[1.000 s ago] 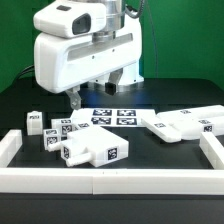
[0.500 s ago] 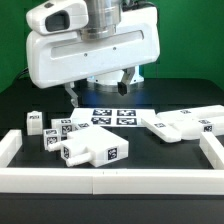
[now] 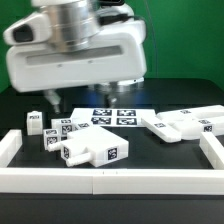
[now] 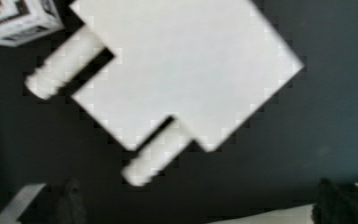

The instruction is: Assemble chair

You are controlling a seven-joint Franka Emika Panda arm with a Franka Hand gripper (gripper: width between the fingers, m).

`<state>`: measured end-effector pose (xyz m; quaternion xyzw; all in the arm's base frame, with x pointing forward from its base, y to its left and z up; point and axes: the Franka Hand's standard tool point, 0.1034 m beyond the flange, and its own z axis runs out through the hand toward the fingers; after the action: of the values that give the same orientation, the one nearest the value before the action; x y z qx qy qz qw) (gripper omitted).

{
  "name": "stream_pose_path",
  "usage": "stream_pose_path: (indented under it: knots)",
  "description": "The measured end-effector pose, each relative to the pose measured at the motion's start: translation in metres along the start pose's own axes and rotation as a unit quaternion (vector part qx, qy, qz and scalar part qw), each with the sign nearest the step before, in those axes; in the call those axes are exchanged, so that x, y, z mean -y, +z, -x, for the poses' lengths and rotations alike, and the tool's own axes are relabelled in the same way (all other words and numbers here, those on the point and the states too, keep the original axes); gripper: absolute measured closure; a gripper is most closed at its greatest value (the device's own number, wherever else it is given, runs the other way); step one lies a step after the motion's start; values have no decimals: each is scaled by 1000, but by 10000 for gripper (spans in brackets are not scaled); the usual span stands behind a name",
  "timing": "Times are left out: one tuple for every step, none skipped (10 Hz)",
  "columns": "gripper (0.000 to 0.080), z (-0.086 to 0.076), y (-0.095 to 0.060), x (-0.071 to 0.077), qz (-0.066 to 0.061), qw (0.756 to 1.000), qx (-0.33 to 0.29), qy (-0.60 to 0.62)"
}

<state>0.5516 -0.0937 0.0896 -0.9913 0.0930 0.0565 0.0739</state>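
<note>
The arm [image 3: 80,50] hung over the far left of the black counter [image 3: 150,150], which was bordered by low white rails [image 3: 110,183]. The chair lay in loose parts, with flat panels [image 3: 185,122] at the right and a tagged block piece [image 3: 95,150] and small tagged cubes [image 3: 35,121] at the near left. The marker board [image 3: 112,115] lay between them. The tool [image 3: 82,96] was spread wide and held nothing, above a two-pronged white panel [image 4: 176,80].

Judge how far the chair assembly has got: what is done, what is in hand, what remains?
Done: nothing looks joined; the small tagged pieces and flat panels lie loose. In hand: nothing; the gripper hangs open and empty, with a pegged panel below it in the wrist view. Left: seemingly every joining step.
</note>
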Motion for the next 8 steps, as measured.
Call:
stream_pose_path:
  knots:
    - [150, 1, 1, -1, -11, 999, 1, 30]
    - [150, 0, 1, 2, -12, 997, 0, 71]
    - [150, 1, 2, 3, -12, 995, 1, 98]
    - [150, 0, 3, 2, -15, 993, 4, 120]
    - [150, -9, 9, -6, -20, 985, 11, 173]
    - [150, -19, 18, -10, -17, 974, 13, 225]
    - [150, -25, 27, -6, -13, 963, 14, 269]
    - [150, -28, 34, -4, -12, 957, 6, 291]
